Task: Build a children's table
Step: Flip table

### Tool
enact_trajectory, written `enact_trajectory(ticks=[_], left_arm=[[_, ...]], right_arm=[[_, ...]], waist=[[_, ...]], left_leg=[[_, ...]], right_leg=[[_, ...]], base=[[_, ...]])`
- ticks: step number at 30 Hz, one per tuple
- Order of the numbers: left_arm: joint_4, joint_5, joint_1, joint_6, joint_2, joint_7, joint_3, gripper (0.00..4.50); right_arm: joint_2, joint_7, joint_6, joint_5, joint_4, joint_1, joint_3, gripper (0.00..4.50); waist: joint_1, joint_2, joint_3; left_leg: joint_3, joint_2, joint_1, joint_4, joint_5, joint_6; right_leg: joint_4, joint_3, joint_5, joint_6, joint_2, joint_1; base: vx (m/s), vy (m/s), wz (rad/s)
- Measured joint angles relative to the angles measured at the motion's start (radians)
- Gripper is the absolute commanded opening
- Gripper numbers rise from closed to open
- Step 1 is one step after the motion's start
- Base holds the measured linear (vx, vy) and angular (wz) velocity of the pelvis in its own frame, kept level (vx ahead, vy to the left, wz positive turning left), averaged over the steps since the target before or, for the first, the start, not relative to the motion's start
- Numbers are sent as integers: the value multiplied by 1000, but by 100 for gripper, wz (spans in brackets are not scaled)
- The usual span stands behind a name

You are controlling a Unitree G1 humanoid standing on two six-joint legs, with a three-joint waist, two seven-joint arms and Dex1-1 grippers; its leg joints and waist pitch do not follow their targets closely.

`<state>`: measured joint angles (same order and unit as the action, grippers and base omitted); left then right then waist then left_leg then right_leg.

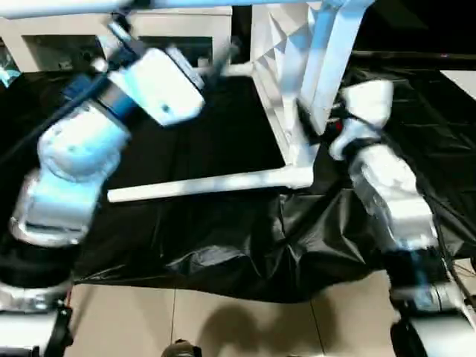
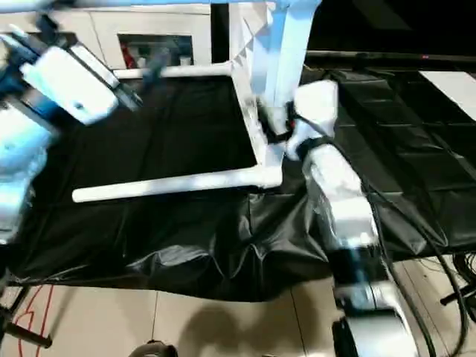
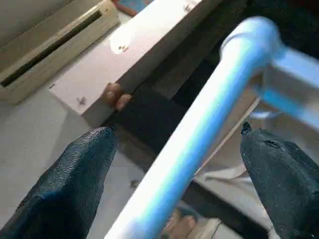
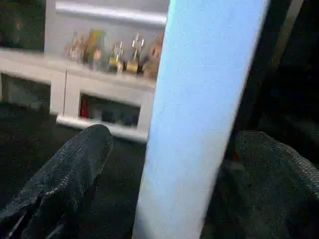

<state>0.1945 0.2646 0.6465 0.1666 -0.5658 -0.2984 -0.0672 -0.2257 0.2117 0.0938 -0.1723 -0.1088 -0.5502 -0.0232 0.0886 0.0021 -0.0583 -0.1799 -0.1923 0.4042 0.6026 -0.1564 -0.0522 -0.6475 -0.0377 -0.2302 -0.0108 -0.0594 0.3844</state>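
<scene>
On the black sheet [image 1: 223,245] spread over the work table, the children's table [image 1: 282,111] stands tipped on its side: the square top is on edge, its ribbed underside facing the robot's left, and its edge runs away from the robot. Two legs lie roughly level, pointing to the robot's left, the near leg [image 1: 201,184] just above the sheet and the far leg [image 2: 178,71] close to the white cabinet [image 2: 149,37]. The top's flat edge rises steeply at its right side. The left claw [image 3: 174,164] is open, its two black fingers [image 3: 70,184] set well apart on either side of a white leg without touching it. The right claw [image 4: 169,169] is also open, one finger [image 4: 65,174] on each side of the top's flat edge, which passes between them; contact cannot be confirmed. The right arm [image 1: 387,193] reaches in beside the top's near corner socket. The sheet is glossy and creased, bunched near its front edge, with pale tiled floor [image 1: 245,327] beyond it. The cabinet stands along the far side, holding small objects in its compartments. The table's parts are white plastic, the legs smooth and tubular.
</scene>
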Motion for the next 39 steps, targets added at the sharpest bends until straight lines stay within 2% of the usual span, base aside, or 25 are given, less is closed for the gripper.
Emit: enact_trajectory(ticks=[2,5,14,23,31,39], left_arm=[[-34,50,19,12,-21,38,14,450],[-65,98,70,13,-33,85,30,450],[-192,160,119,35,-36,109,10,450],[-285,219,151,81,-57,119,-23,450],[-311,224,151,132,-77,99,-43,450],[-451,276,219,123,-71,137,-58,450]], right_arm=[[7,59,-20,-43,81,41,0,445],[2,167,-9,-96,157,65,40,445],[-10,279,13,-104,205,126,168,445],[-14,295,14,-99,222,124,170,445],[-13,304,16,-94,223,125,170,445],[7,322,28,-100,224,124,188,445]], waist=[[0,0,0],[0,0,0],[3,0,0],[3,-2,1],[2,-2,1],[5,-2,1]], left_leg=[[1,0,0,0,0,0],[1,0,0,0,0,0],[2,1,0,0,0,0],[3,0,-1,0,0,0],[3,0,0,0,0,0],[3,1,0,0,0,0]], right_leg=[[0,0,0,0,0,0],[0,0,0,0,0,-1],[0,-1,1,1,0,-1],[0,-1,2,1,0,-1],[0,-1,2,1,0,-1],[0,-1,2,1,0,-1]], base=[[0,0,0],[0,0,0],[0,0,0],[0,0,0],[0,0,0],[0,0,0]])
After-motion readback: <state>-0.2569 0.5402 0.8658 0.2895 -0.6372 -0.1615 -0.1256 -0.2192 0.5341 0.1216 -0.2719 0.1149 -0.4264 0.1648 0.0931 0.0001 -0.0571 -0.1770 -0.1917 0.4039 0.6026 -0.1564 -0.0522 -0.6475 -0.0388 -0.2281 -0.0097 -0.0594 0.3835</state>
